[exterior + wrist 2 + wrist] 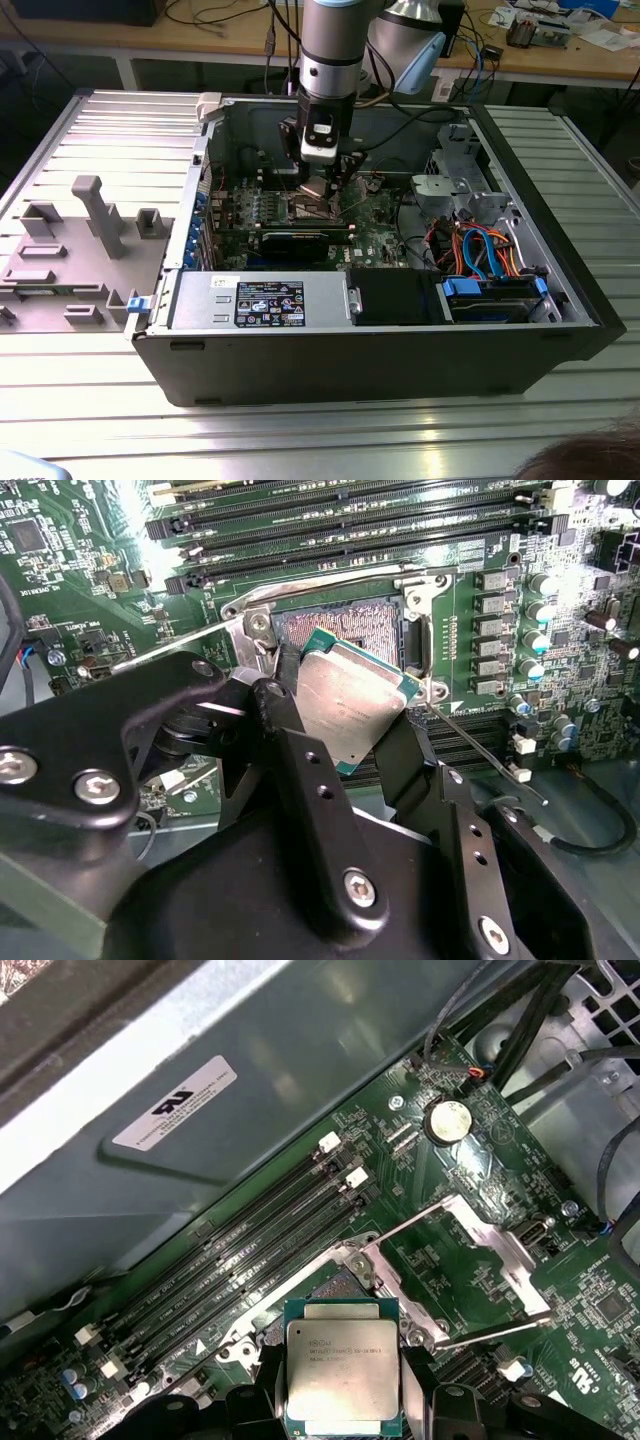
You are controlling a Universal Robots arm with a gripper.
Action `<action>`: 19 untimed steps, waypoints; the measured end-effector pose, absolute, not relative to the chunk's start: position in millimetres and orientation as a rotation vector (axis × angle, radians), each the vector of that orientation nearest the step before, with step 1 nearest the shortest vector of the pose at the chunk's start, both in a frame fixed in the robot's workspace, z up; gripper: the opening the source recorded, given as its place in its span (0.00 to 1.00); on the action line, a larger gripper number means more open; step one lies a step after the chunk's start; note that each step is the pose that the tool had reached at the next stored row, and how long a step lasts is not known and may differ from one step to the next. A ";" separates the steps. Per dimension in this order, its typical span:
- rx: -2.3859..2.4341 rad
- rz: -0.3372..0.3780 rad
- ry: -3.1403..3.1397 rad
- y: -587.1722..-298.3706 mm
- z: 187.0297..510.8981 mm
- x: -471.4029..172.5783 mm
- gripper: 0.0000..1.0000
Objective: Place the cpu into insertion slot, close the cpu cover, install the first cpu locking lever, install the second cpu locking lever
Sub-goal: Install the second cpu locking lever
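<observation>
My gripper (345,720) is shut on the cpu (352,702), a flat silver-topped square chip with a green edge, clamped by its sides between two black fingers (300,770). The chip hangs tilted just above the insertion slot (340,625), whose dark centre and metal rim lie open on the green board. In the first wrist view the cpu (342,1365) covers part of the slot (335,1285). Beside it the cpu cover (500,1245) lies flipped open. A thin locking lever (480,750) stands free at one side. In the exterior view the gripper (325,188) reaches down into the computer case.
Long black memory slots (350,525) run close along one side of the socket. The open computer case (370,350) encloses a black graphics card (300,243), a power supply (260,300) and coloured cables (480,250). A grey fixture (80,250) stands at the exterior view's left.
</observation>
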State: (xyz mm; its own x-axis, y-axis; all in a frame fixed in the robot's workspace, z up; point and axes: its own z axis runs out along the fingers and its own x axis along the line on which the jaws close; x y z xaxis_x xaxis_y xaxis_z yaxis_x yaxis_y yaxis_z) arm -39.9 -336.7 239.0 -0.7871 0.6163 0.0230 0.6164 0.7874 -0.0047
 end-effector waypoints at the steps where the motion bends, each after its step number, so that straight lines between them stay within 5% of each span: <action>1: -1.020 -0.005 -2.947 -336.7 238.9 -39.9 0.55; 19: -1.094 -0.006 -2.920 -336.7 238.6 -39.9 0.55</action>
State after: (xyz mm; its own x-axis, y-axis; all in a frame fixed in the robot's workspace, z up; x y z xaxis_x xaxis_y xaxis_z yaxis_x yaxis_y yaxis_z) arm -39.9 -336.7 238.6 -0.7537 0.6568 0.0230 0.6569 0.7540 -0.0046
